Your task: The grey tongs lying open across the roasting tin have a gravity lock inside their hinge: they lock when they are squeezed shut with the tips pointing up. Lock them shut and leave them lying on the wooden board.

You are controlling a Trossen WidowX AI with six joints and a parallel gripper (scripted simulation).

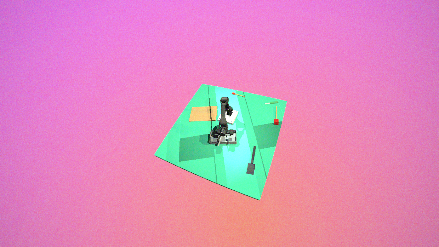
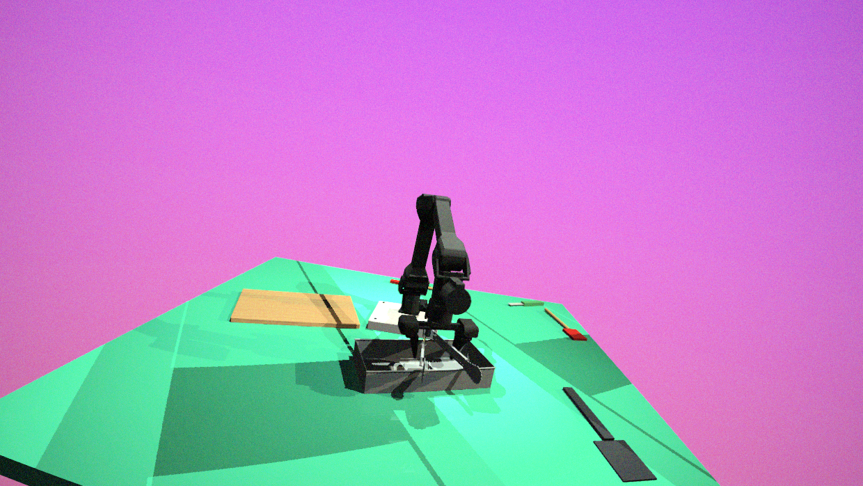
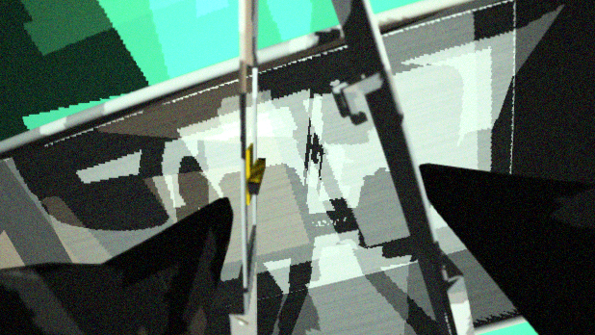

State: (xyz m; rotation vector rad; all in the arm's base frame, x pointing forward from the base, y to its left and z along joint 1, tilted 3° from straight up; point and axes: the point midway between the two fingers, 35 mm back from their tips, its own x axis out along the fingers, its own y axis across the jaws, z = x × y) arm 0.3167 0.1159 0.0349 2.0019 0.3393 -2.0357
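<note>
Little of the job shows as done: the grey tongs [image 1: 219, 141] [image 2: 456, 354] [image 3: 399, 140] lie spread across the roasting tin [image 1: 213, 142] [image 2: 386, 381] [image 3: 116, 103], unlocked as far as their parted arms suggest. The fingers [image 1: 232, 132] [image 2: 414, 342] are wide open and grip nothing, one on each outer side of the tongs in the wrist view; whether either touches metal, I cannot tell. Left to do, by my reading, are lifting the tongs, turning their tips up, squeezing until the lock catches, and laying them on the wooden board [image 1: 203, 114] [image 2: 271, 308], which holds no tongs. That board is a flat, honey-brown rectangle with a faint grain. The tin is a dull grey, straight-walled oblong with a paler floor, and the tongs are slim metal strips, one carrying a small yellow-and-black piece [image 3: 256, 174]. The counter [image 1: 190, 147] [image 2: 241, 404] [image 3: 193, 29] is smooth green, crossed by hard-edged shadows.
</note>
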